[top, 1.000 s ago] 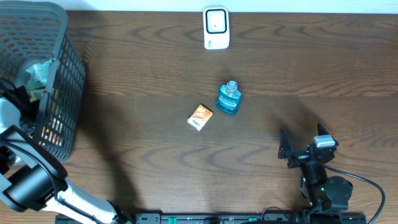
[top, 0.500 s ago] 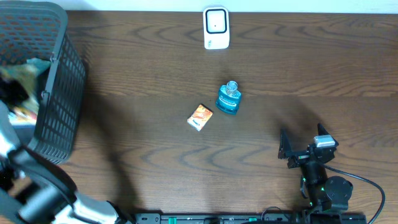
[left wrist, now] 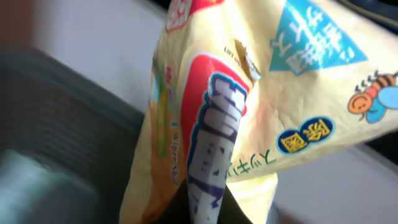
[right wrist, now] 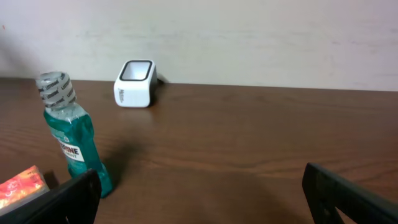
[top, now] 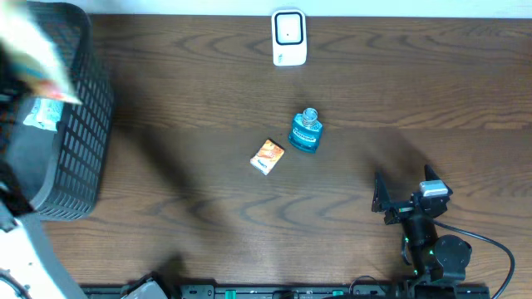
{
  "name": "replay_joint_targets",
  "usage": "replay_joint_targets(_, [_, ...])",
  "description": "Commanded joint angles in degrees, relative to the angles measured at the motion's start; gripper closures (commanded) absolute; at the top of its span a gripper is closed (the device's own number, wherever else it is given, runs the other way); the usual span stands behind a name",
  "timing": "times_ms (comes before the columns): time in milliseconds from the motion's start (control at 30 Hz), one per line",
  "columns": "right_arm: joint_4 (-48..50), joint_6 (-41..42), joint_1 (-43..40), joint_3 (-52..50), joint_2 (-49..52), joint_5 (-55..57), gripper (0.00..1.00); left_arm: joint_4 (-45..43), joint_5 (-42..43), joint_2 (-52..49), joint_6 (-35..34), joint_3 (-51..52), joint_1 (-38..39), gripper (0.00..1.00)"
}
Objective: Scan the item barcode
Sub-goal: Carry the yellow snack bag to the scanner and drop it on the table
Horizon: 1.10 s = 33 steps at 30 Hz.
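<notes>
1. Left wrist view: your left gripper (left wrist: 202, 206) was closed tight on the lower edge of a yellow bag (left wrist: 261, 93), which filled about half the picture.
2. The bag's long axis ran up and away from the jaws, leaning a little to one side.
3. In the overhead view the bag (top: 37, 50) was a pale blur above the dark basket (top: 83, 124) at the table's far left corner.
4. The scanner (top: 289, 37) lay to the bag's right along the far edge, well apart, with its window facing up.
5. You were already carrying the bag on the left arm. The right gripper (top: 405, 189) sat wide open and empty at the near right, no closer to the scanner.
6. The bag was crinkled, glossy film, yellow with a red-and-blue logo, a teal triangle and a small bee. No barcode showed on the visible face, so I judged it would need turning over the window.
</notes>
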State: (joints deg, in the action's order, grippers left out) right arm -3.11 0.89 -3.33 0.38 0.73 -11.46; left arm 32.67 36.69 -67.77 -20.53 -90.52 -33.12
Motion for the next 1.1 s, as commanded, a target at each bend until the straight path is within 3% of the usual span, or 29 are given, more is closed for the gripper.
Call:
replay_joint_targets(0, [-0.2, 0.8, 0.0, -0.1, -0.1, 0.4, 0.01, 6.3, 10.4, 0.5, 1.8, 0.3, 8.0, 0.93])
replay_joint_targets(133, [-0.2, 0.8, 0.0, -0.1, -0.1, 0.4, 0.01, 16.1, 7.2, -0.6, 11.6, 3.8, 22.1, 0.93])
replay_joint_targets(233, [-0.2, 0.8, 0.0, -0.1, -0.1, 0.4, 0.01, 18.6, -5.7, -2.4, 11.7, 8.8, 31.3, 0.93])
replay_joint_targets(333, [-0.2, 0.8, 0.0, -0.1, -0.1, 0.4, 0.01, 15.2, -23.2, -5.3, 5.3, 15.3, 38.6, 0.92])
replay_joint_targets(400, [-0.2, 0.8, 0.0, -0.1, -0.1, 0.4, 0.01, 11.7, -29.6, -8.2, -0.5, 19.2, 41.9, 0.93])
replay_joint_targets(500, [-0.2, 0.8, 0.0, -0.1, -0.1, 0.4, 0.01, 6.9, -30.3, -13.2, -4.3, 22.6, 45.5, 0.93])
replay_joint_targets(667, [-0.2, 0.8, 0.0, -0.1, -0.1, 0.4, 0.01, 1.5, -33.9, -23.3, -4.2, 23.1, 50.9, 0.93])
replay_joint_targets(933, [-0.2, 0.8, 0.0, -0.1, -0.1, 0.4, 0.01, 1.1, -34.8, -34.8, -4.9, 23.1, 53.1, 0.93])
replay_joint_targets(967, [-0.2, 0.8, 0.0, -0.1, -0.1, 0.4, 0.01, 1.1, -34.8, -34.7, -4.9, 23.0, 53.1, 0.89])
replay_joint_targets(1033, [-0.2, 0.8, 0.0, -0.1, -0.1, 0.4, 0.01, 1.4, -34.8, -32.8, -4.6, 22.3, 53.1, 0.58])
replay_joint_targets(1067, [-0.2, 0.8, 0.0, -0.1, -0.1, 0.4, 0.01, 1.7, -34.8, -31.5, -3.7, 21.5, 53.1, 0.49])
